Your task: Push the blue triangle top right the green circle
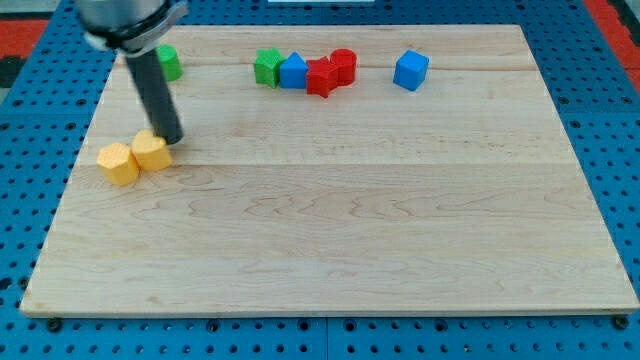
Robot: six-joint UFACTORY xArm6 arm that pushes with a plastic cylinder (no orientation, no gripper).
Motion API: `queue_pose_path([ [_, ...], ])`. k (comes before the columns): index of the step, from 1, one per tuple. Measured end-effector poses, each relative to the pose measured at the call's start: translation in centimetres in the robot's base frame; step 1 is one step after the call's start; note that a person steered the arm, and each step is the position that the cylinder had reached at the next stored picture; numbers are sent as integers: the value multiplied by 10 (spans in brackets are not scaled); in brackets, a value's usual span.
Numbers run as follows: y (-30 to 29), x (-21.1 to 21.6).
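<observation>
Your tip [173,139] sits at the view's left of the wooden board [340,230], touching the upper right of one yellow block [152,151]; a second yellow block [118,163] adjoins it on the left. The rod partly hides the green circle [168,62]. Top row: green block [267,66], blue triangle [293,71], two red blocks [320,77] [343,65] clustered. Blue cube [410,70] stands apart, further right.

Pale matt wooden board [400,230] with visible grain; dark smooth rod [155,95].
</observation>
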State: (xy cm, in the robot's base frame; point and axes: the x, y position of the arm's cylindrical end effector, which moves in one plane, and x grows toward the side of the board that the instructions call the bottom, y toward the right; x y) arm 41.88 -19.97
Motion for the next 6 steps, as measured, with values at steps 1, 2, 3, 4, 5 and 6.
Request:
queue_pose_path([
  [1,6,-6],
  [2,94,-40],
  [3,159,-81],
  [4,197,-118],
  [5,214,-149],
  [6,187,-163],
])
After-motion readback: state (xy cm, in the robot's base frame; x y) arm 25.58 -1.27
